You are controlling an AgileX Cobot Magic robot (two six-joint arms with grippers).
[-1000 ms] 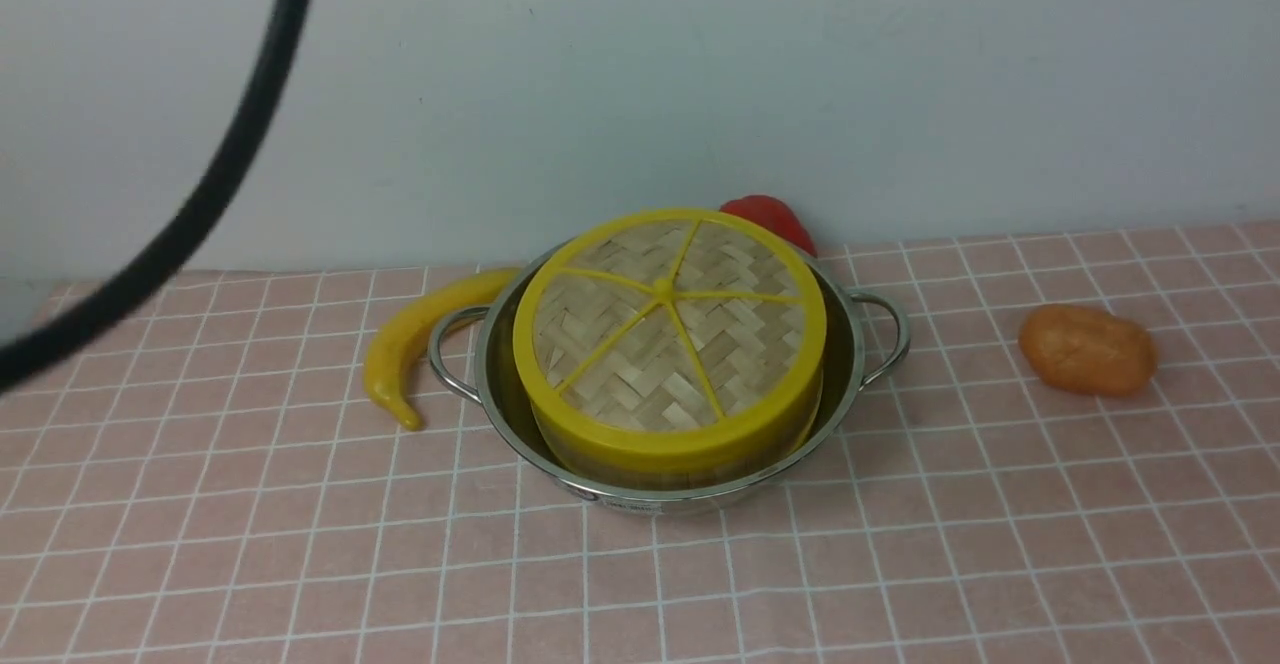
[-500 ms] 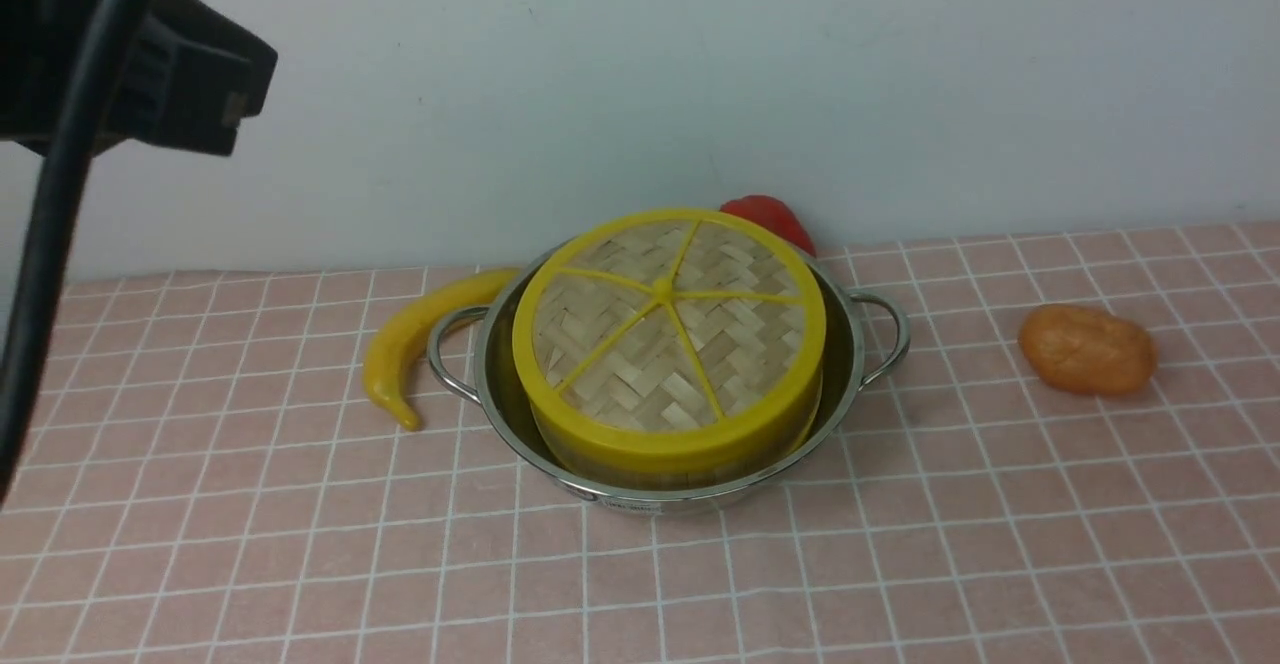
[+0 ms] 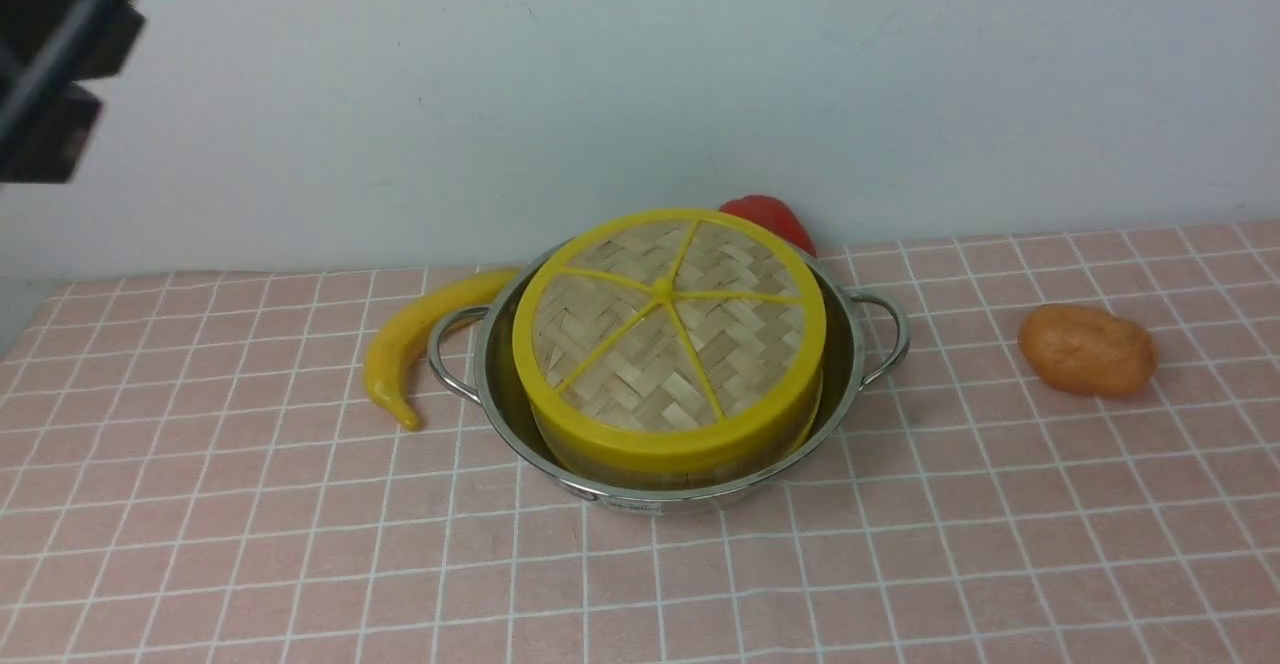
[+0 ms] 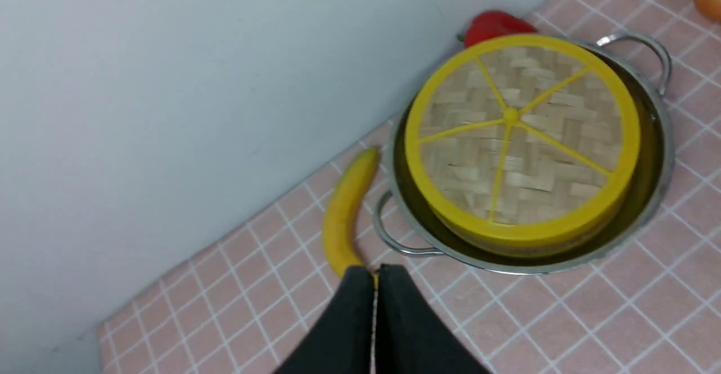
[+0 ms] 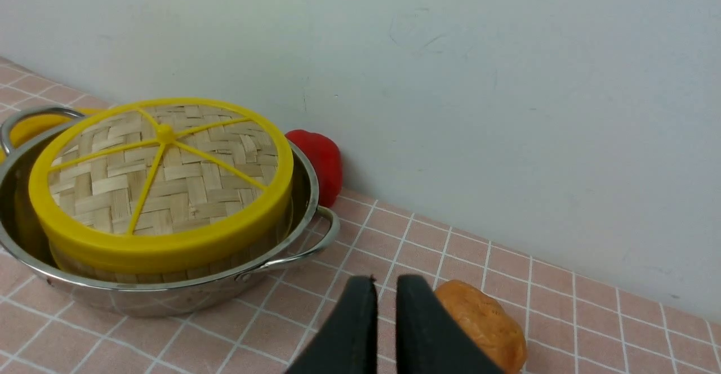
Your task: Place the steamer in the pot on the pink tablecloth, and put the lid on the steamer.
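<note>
The shiny pot stands on the pink tablecloth near the back wall. Inside it sits the steamer, only its bamboo wall showing under the lid, which lies flat on top with its yellow rim and spokes. My left gripper hangs shut and empty, high up, well to the left of the pot. My right gripper is off to the pot's other side, its jaws a narrow gap apart with nothing between them. Neither gripper touches pot, steamer or lid.
A yellow curved banana lies against the pot's left handle. A red pepper sits behind the pot at the wall. An orange potato lies to the right. A dark part of the left arm fills the top-left corner.
The left arm's dark body and cable have drawn left into the corner of the front view. Pot, steamer and lid have not moved.
</note>
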